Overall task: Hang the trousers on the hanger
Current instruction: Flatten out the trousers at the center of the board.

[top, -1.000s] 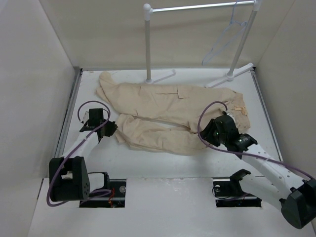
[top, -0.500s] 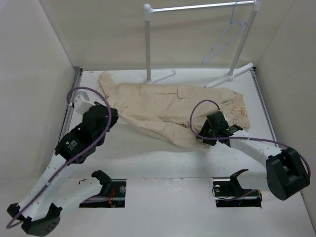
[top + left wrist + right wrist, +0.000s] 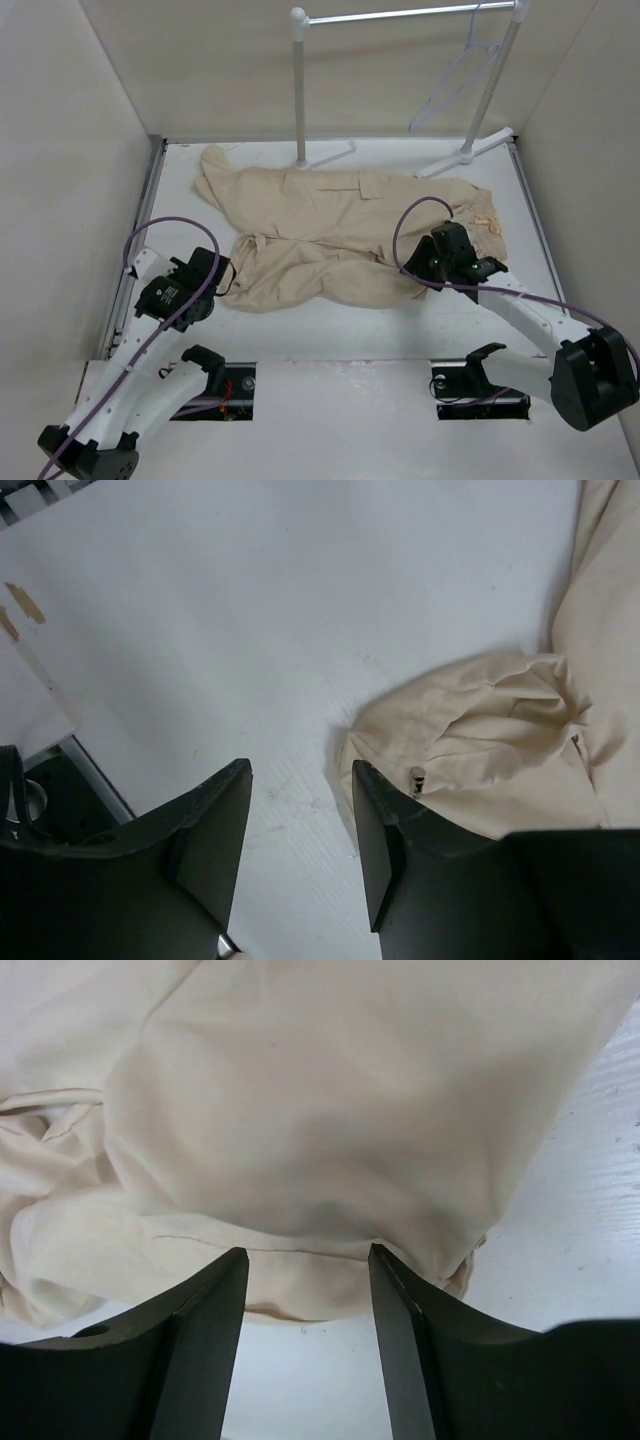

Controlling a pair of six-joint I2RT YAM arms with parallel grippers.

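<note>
While the trousers [image 3: 340, 235] are lying crumpled on the bench [image 3: 330, 335] seen from above, with the hanger [image 3: 447, 88] hanging on the rail [image 3: 400, 15] behind, the left gripper [image 3: 300, 780] is gaping over bare bench beside the cloth, and the right gripper [image 3: 307, 1260] is gaping at its hem.

My left arm [image 3: 120, 400] and right arm [image 3: 530, 315]: white links, black joint housings. Purple cable [image 3: 165, 220] loops off each wrist. Matte black on left end effector [image 3: 300, 780] and right end effector [image 3: 308, 1260], two flat tapered fingers [image 3: 200, 830] each.
</note>
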